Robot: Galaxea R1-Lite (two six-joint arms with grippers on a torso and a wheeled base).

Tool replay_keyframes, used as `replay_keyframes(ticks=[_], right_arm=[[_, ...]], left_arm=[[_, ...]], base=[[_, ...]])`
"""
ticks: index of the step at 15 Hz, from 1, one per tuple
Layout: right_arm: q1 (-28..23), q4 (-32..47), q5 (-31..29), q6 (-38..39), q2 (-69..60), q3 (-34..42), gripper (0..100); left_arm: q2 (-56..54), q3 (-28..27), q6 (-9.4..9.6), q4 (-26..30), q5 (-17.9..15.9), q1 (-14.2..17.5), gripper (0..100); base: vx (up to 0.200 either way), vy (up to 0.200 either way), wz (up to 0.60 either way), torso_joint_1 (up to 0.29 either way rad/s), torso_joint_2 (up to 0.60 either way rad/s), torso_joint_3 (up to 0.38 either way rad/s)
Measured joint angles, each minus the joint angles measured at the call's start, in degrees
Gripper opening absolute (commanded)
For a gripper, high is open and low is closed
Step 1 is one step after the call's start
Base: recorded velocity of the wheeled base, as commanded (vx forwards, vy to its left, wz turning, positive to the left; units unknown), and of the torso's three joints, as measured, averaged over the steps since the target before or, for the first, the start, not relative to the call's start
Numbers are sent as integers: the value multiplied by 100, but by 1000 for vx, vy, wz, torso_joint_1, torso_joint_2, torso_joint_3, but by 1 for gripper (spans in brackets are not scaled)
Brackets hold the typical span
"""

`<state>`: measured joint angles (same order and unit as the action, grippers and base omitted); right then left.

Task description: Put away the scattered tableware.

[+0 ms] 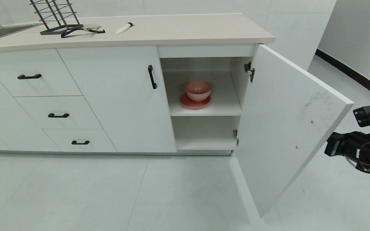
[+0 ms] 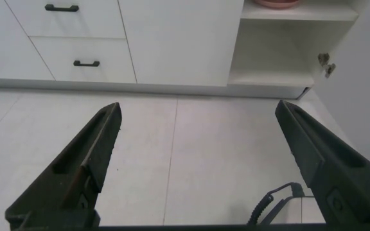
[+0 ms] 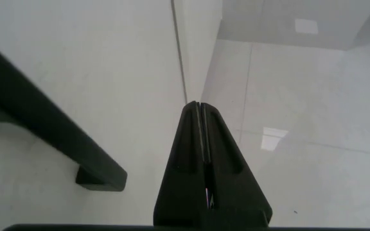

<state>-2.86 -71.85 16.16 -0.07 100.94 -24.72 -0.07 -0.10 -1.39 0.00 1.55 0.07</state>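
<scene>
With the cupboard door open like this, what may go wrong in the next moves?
1. The shut right pincer sits beside the door handle, not around it; a push may slip off the door.
2. A hard swing might jolt the bowl stacked on the plate.
3. The utensils on the countertop may be forgotten.

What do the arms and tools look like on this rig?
The left tool is matte black: two long fingers tapering to narrow tips, a coiled black cable near its base. The right tool is black and tapers likewise. The right arm is black and boxy, with loose cables.
</scene>
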Motion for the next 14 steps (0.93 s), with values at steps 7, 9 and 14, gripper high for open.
replay_keyframes(ticks=[7,9,14], right_arm=[[102,-32,52,-44,121,20,0],[234,-29,52,-44,99,67,0],[449,-32,52,-44,77,113,0]], left_arm=[[0,0,9,0,0,0,100],[0,0,9,2,1,0,100],[0,0,9,0,1,0,100]], base=[[0,0,0,0,0,0],[0,0,0,0,0,0],[0,0,0,0,0,0]])
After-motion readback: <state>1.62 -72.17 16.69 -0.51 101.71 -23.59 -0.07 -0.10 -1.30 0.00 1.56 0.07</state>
